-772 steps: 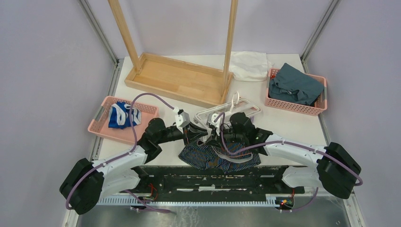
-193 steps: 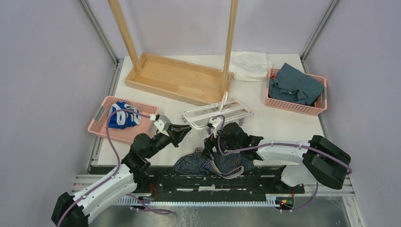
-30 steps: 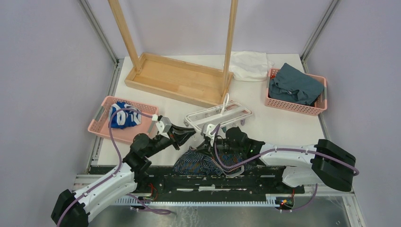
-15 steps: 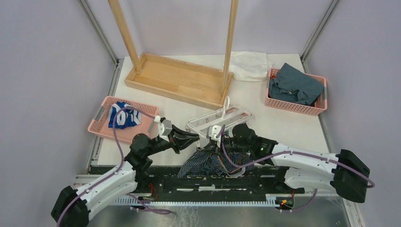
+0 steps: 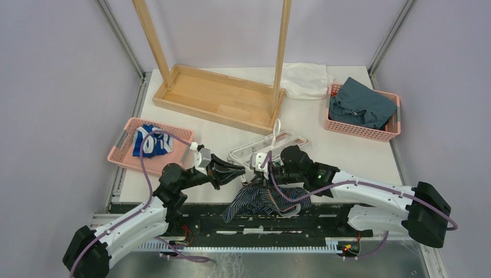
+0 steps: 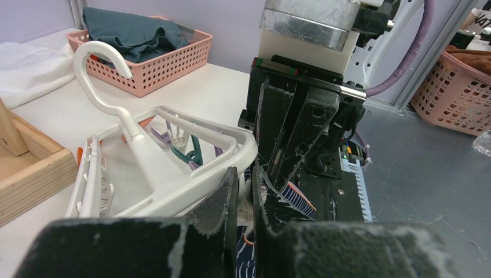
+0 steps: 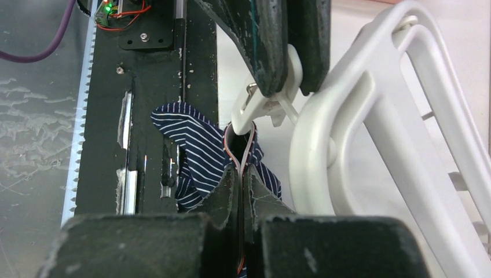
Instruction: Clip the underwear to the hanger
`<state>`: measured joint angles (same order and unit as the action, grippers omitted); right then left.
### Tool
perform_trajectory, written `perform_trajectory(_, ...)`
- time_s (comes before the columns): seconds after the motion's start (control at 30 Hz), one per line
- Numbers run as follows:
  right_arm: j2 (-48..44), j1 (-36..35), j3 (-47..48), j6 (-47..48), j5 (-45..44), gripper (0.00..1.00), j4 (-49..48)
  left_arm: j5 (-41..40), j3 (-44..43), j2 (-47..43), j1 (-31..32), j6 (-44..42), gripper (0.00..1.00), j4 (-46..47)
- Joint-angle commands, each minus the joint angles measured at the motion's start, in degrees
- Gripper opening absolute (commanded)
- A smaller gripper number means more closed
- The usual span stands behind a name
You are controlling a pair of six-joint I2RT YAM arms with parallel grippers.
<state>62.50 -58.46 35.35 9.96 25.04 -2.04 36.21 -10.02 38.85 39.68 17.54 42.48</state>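
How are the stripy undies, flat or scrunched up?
Scrunched up: the underwear droops in folds, its waistband pinched by the right gripper.

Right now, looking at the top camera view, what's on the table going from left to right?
Pink plastic basket holding a blue-and-white garment → white plastic drying hanger → second pink plastic basket holding teal cloth.

The white tabletop [image 5: 347,147] fills the middle of the top view. A wooden rack's tray base [image 5: 217,95] lies at upper centre, a white cloth [image 5: 306,79] just right of it — a pink basket [image 5: 359,132] of teal cloth [image 5: 362,104] at far right, a second pink basket [image 5: 139,165] with a blue-and-white garment [image 5: 151,142] at left. The hanger [image 5: 288,139] tilts above the centre.
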Motion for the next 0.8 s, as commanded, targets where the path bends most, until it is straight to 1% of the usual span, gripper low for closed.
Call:
perform_trajectory(0.0,2.0,0.2,4.4,1.3,2.0,0.00,-0.8,1.1,-2.9,-0.1,0.1,2.9,0.03,5.2)
perform_trajectory(0.27,1.9,0.2,5.3,1.3,2.0,0.00,-2.1,1.9,-3.1,1.1,0.1,3.0,0.03,5.5)
perform_trajectory(0.77,0.4,0.2,6.5,1.8,1.1,0.00,-0.8,2.9,-3.3,1.9,0.1,2.9,0.03,5.5)
